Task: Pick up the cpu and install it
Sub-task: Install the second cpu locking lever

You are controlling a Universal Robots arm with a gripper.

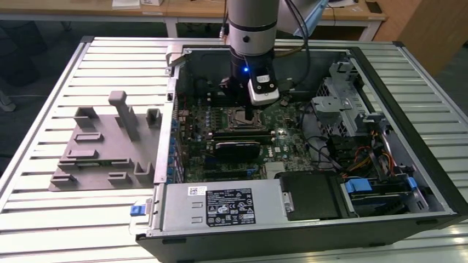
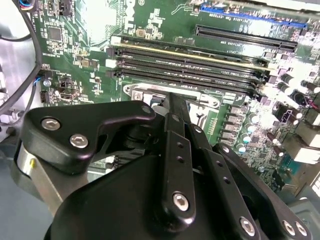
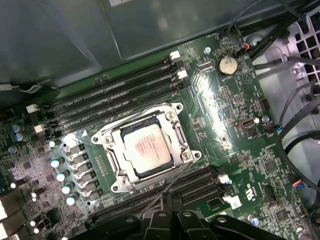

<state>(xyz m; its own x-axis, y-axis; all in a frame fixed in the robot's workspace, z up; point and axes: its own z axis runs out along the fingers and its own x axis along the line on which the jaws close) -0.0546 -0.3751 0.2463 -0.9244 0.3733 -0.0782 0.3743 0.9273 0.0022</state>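
Note:
The cpu (image 3: 147, 150), a square chip with a silvery top, lies flat inside the metal socket frame (image 3: 114, 146) on the green motherboard (image 3: 235, 125). In the exterior view my gripper (image 1: 250, 113) reaches down into the open computer case (image 1: 409, 164), just above the socket (image 1: 235, 116). In the second wrist view its fingers (image 2: 172, 135) lie close together and carry nothing, their tips over the socket frame (image 2: 150, 92). In the first wrist view the gripper (image 3: 167, 212) sits beside the socket, apart from the chip.
Rows of memory slots (image 3: 115, 95) run on both sides of the socket. A black ribbed module (image 1: 235, 147), cables (image 1: 329, 148), a drive cage (image 1: 343, 104) and a power supply (image 1: 219, 205) crowd the case. A grey plastic plate with upright blocks (image 1: 102, 148) lies on the slatted table.

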